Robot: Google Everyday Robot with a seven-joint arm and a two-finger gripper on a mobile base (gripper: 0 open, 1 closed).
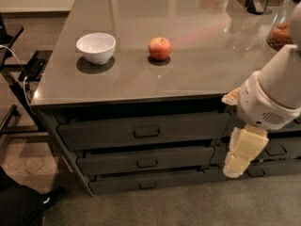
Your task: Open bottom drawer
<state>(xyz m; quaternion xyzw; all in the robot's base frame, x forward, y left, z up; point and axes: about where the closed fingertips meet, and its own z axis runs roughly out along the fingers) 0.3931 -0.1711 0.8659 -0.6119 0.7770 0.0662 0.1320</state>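
Observation:
The bottom drawer [155, 181] is the slimmest dark grey front at the foot of the wide stack, with a small loop handle [147, 186] at its middle. It sits closed, flush with the two taller drawers [141, 133] above it. My gripper [237, 161] hangs down from the white arm [273, 95] at the right. It is in front of the right end of the stack, about level with the middle and bottom drawers. It is well right of the handle and touches nothing I can see.
On the grey countertop [188, 55] stand a white bowl [96, 47] and a red apple [160, 48]. A jar [284, 25] and dark items are at the back right. More drawers [277, 149] sit right of the arm. A black stand [19, 79] is at the left.

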